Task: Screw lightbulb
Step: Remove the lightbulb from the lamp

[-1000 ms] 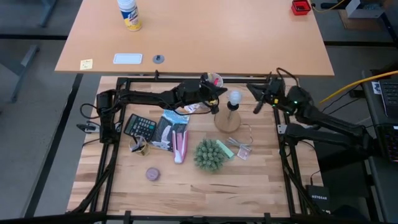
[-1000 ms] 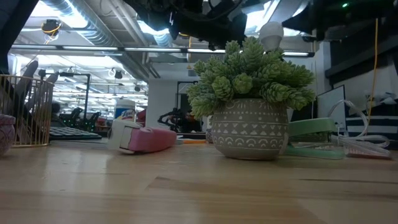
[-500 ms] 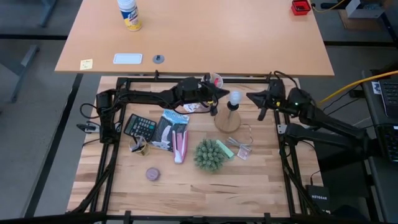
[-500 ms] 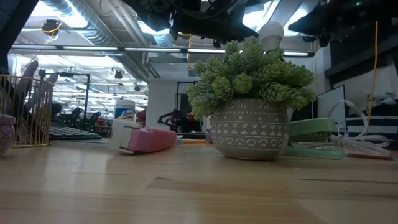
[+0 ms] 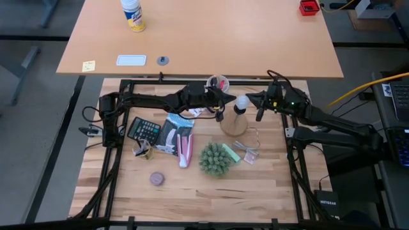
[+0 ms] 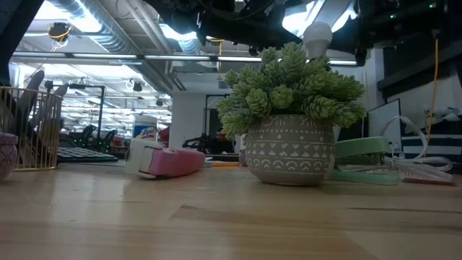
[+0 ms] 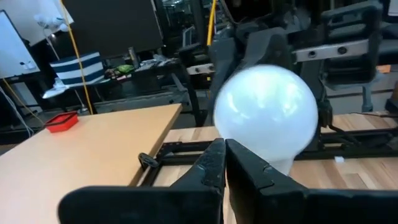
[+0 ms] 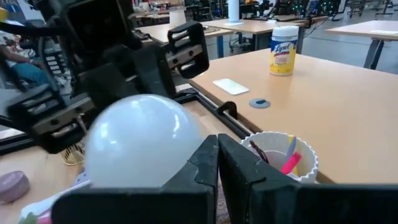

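Note:
The white frosted lightbulb [image 5: 241,101] stands upright by its base in the black socket on the round wooden disc [image 5: 234,124], at the table's far middle. It also shows over the plant in the low view [image 6: 317,36]. My left gripper [image 5: 222,106] is shut and level, just on the bulb's left; the bulb [image 7: 266,115] fills its wrist view right behind the fingertips [image 7: 225,158]. My right gripper [image 5: 251,101] is shut and level, just on the bulb's right, with the bulb [image 8: 140,140] close beside its fingertips [image 8: 217,152]. My left gripper has nothing between its shut fingers; they come level from the table's left at the bulb's round glass [image 7: 249,149], and I cannot tell whether they touch it. My right gripper, also shut on nothing, comes level from the right beside the glass [image 8: 180,143]; whether it touches cannot be told.
A potted green plant [image 5: 215,160] stands near the disc's front. A white cup with pens [image 5: 218,83] is at the far edge, a calculator [image 5: 145,130] and a pink and white pack [image 5: 182,144] to the left, a small puck [image 5: 156,179] near the front left.
My right gripper has moved toward the table's left and a little down, closing in on the lightbulb's right side, still shut. The bulb stands as before.

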`<move>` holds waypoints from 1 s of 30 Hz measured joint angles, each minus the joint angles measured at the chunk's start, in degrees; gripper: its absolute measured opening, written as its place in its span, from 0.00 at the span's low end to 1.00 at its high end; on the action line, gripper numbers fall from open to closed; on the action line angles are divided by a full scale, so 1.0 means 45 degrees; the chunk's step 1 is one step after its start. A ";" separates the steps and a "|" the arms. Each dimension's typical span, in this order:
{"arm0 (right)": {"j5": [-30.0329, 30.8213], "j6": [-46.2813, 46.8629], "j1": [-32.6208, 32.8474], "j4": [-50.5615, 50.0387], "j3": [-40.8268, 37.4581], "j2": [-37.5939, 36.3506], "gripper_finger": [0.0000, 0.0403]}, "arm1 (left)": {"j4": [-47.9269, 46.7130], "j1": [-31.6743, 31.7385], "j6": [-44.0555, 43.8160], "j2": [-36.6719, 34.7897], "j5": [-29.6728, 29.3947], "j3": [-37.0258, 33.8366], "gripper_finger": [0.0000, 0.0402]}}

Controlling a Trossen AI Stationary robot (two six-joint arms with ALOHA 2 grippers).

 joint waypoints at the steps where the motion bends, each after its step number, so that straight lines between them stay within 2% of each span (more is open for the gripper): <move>1: 0.0004 -0.0056 0.0000 0.0091 -0.0005 0.0129 0.04 | -0.0091 -0.0033 0.0000 0.0000 0.0002 0.0003 0.01; 5: 0.0034 -0.0212 0.0000 0.0681 -0.0005 0.0643 0.04 | -0.0439 -0.0175 -0.0068 0.0000 0.0002 0.0000 0.01; 8: 0.0638 -0.0496 0.0000 0.0722 -0.0005 0.0841 0.04 | -0.0659 -0.0187 -0.0087 0.0000 -0.0055 0.0000 0.01; 11: 0.1250 -0.0906 0.0000 0.0805 -0.0005 0.0743 0.04 | -0.0693 -0.0187 -0.0043 0.0000 -0.0783 0.0000 0.01; 15: 0.1368 -0.1195 0.0000 0.0919 -0.0005 0.0068 0.04 | -0.0573 -0.0114 -0.0066 0.0000 -0.1761 0.0000 0.01; 18: 0.1305 -0.1193 0.0000 0.0724 -0.0005 -0.0726 0.04 | -0.0372 0.0038 -0.0081 -0.0006 -0.1968 0.0001 0.01; 25: -0.0640 -0.0339 0.0001 -0.0978 -0.0005 -0.2441 0.04 | 0.0354 0.0329 -0.0146 -0.0019 -0.1859 0.0000 0.01; 30: -0.1454 0.0233 0.0010 -0.1530 -0.0005 -0.2389 0.04 | 0.0179 0.0357 -0.0228 -0.0019 -0.0456 0.0005 0.01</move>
